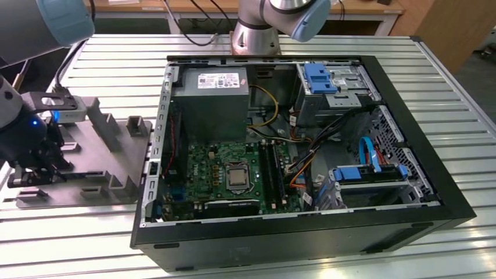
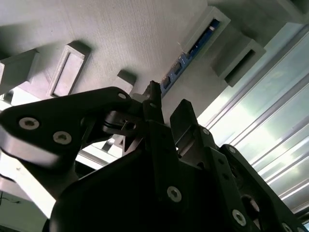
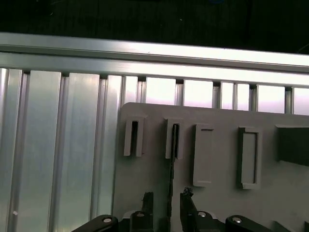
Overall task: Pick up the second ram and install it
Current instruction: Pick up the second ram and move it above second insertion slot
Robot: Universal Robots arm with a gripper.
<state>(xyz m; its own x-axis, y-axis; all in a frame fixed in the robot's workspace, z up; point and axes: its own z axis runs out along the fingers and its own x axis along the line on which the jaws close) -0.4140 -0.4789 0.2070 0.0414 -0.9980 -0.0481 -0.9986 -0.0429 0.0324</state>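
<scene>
Our black two-fingered claw (image 3: pixel 166 202) sits closest to the lens, released. Its fingers (image 3: pixel 147 200) stand either side of the second ram (image 3: pixel 171 159), a thin dark blue-black stick, and we see a gap on each side. The stick stands on edge in a slotted block of the flat grey holder plate (image 3: pixel 145 179), near the plate's front edge on the exterior view. The plate lies on the ribbed aluminium worktop (image 3: pixel 72 145), by the worktop's edge on the exterior view's left.

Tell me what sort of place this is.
Probably a robotics lab bench set up for computer assembly: an open black desktop computer case sits on a slotted aluminium table, a grey plastic parts fixture lies beside it, and a wooden desk stands behind.
</scene>
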